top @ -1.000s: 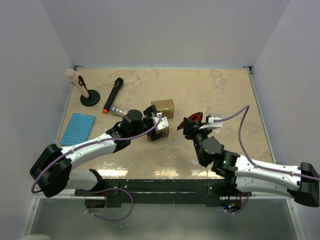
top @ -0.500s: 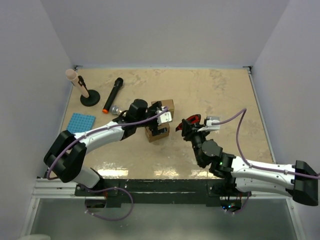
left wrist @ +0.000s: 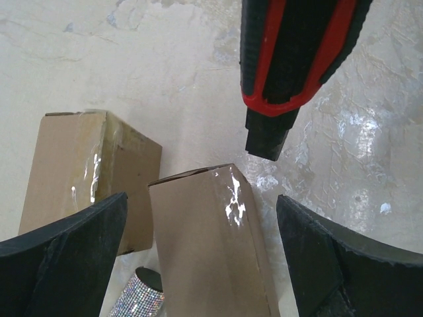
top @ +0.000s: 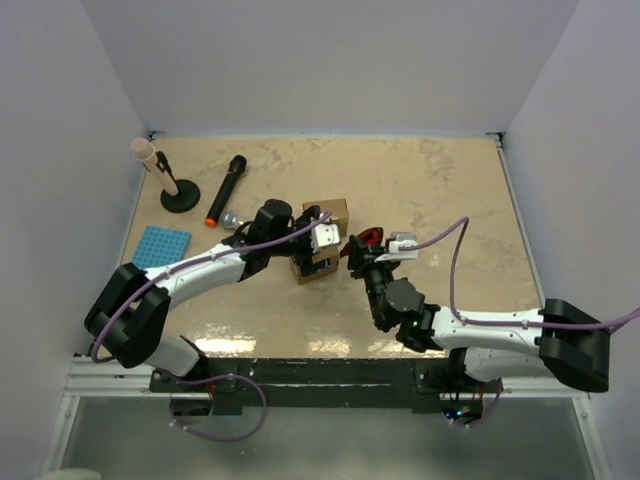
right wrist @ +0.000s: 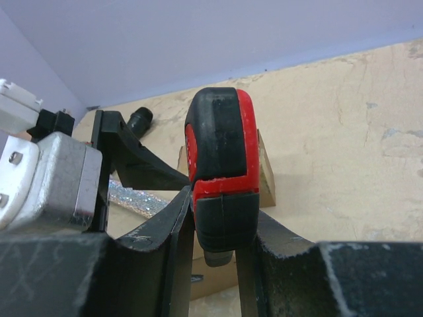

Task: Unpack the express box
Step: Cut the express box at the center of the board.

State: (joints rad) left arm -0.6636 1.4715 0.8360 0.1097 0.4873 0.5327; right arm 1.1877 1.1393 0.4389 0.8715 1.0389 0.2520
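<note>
The express box (left wrist: pixel 211 251) is a small brown taped carton; it also shows in the top view (top: pixel 318 266). My left gripper (left wrist: pixel 201 205) is open, one finger (left wrist: pixel 63 261) on each side of the box and not touching it; from above it (top: pixel 322 240) hangs over the box. A second brown carton (left wrist: pixel 86 168) stands just behind. My right gripper (right wrist: pixel 223 211) is shut on a red and black utility knife (right wrist: pixel 221 152), its tip pointing at the cartons from the right (top: pixel 362 242).
A glittery silver cylinder (left wrist: pixel 135 297) lies beside the box under my left arm. At the back left are a stand with a pink-topped stick (top: pixel 178 195), a black microphone with an orange end (top: pixel 226 186) and a blue rack (top: pixel 156 256). Walls enclose the table.
My left gripper has come down a little over the express box. My right arm has carried the knife left, close to the cartons.
</note>
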